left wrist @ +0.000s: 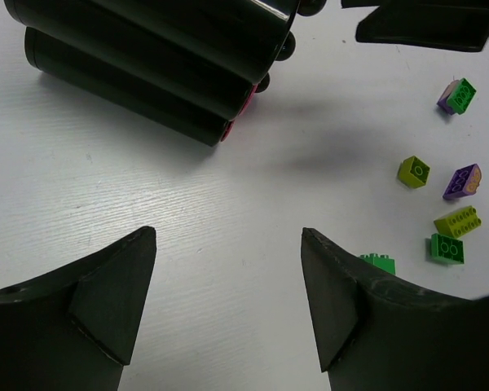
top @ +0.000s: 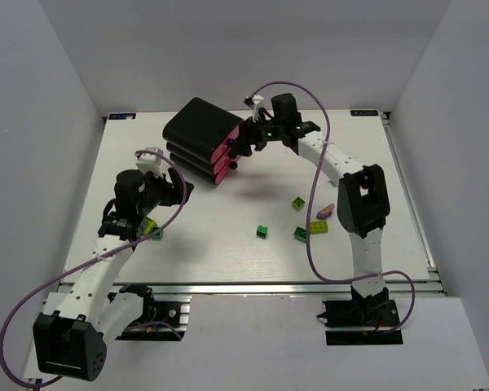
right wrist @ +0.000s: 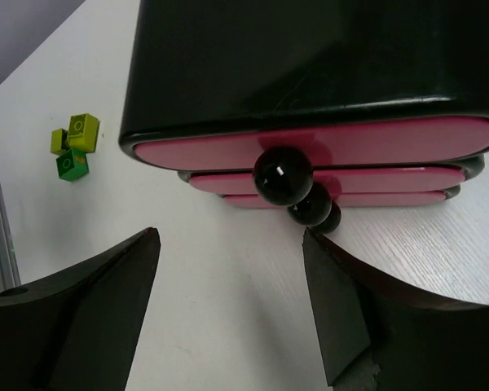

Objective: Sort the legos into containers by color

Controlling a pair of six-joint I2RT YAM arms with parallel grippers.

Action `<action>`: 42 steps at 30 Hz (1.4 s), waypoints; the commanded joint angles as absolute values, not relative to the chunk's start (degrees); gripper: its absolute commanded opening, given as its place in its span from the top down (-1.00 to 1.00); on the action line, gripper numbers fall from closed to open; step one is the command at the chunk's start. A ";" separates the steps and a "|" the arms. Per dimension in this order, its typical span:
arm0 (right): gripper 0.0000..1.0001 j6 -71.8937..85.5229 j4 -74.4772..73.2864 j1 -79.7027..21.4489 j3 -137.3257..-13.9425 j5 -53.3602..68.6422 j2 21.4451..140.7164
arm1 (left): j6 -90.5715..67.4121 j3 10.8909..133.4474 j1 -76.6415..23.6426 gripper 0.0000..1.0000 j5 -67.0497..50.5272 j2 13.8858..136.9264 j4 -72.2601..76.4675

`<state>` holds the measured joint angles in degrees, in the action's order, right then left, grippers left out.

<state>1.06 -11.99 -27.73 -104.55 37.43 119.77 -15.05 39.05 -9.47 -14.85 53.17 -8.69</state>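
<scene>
Three knobs [right wrist: 283,175] sit crowded together; my right fingers [right wrist: 106,309], wide open and empty, might pinch two and pull the wrong drawers [right wrist: 375,142]; my left fingers [left wrist: 106,293] gape empty too.

- Both arms are the same build: the left arm [top: 98,269] and right arm [top: 363,244] have smooth white links with chunky black boxy joint housings in between.
- A thin purple cable [top: 312,252] hangs off each arm in big loose loops, pretty hard to miss.
- The left gripper [left wrist: 228,232] and right gripper [right wrist: 230,232] have matte black wedge-shaped fingers with flat inner faces, edges a bit scuffed.
- There's a tiny green light [top: 270,129] glowing on the right wrist.
- The black base blocks [top: 359,314] sit at the near edge.
</scene>
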 commanded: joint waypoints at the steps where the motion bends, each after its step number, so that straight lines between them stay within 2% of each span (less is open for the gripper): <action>1: -0.51 2.90 -11.69 -27.95 -109.77 37.18 123.03 | -14.15 40.61 -9.14 -0.63 -13.62 52.74 -8.88; 5: -0.37 3.07 -11.25 -28.21 -113.54 36.74 126.03 | -14.15 40.52 -9.14 -0.63 -13.27 52.65 -8.70; 18: -0.21 5.36 -6.95 -29.10 -116.46 37.09 130.25 | -14.06 40.43 -9.14 -0.63 -13.80 52.82 -8.61; 21: -0.11 5.54 -5.89 -29.62 -116.80 37.53 130.69 | -14.15 40.43 -9.14 -0.63 -14.50 53.09 -8.44; 24: 0.09 6.06 -6.06 -29.71 -117.16 37.88 131.22 | -14.24 40.34 -9.14 -0.62 -14.76 53.35 -8.35; 26: 0.31 6.15 -5.37 -29.53 -116.20 37.97 130.96 | -14.33 40.25 -9.14 -0.60 -15.03 53.35 -8.35; 27: 0.57 6.07 -4.93 -29.44 -115.50 37.97 130.26 | -14.41 40.17 -9.14 -0.58 -15.12 53.35 -8.18; 28: 0.71 6.06 -4.75 -29.18 -114.88 38.06 129.82 | -14.59 40.08 -9.14 -0.56 -15.38 53.44 -8.17; 30: 0.80 5.36 -4.22 -28.92 -111.98 38.06 127.72 | -15.37 39.82 -9.14 -0.45 -16.26 53.70 -7.56; 31: 0.97 4.93 -4.13 -29.00 -110.84 37.80 126.84 | -15.82 39.73 -9.14 -0.39 -16.43 53.96 -7.47; 32: 0.99 4.49 -3.70 -28.83 -107.78 37.62 125.87 | -16.43 39.73 -9.14 -0.32 -16.52 54.23 -7.30; 33: 0.99 3.70 -3.26 -28.39 -105.93 37.53 123.42 | -18.44 39.55 -9.14 -0.14 -15.91 54.84 -7.29; 36: 0.99 2.73 -2.03 -27.34 -98.89 37.88 118.85 | -25.45 37.89 -8.61 -0.01 -15.74 56.16 -7.56; 40: 0.94 0.71 -1.93 -25.85 -92.21 39.72 114.53 | -34.61 36.39 -8.61 -0.13 -12.75 56.43 -10.98; 42: 0.92 0.27 -2.37 -25.40 -89.75 40.77 113.03 | -39.27 35.95 -8.61 -0.28 -11.96 55.90 -13.26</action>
<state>2.50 -2.63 -25.96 -92.49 38.22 116.57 -29.87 36.64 -8.95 -13.89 56.84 -10.28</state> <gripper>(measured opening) 0.408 0.621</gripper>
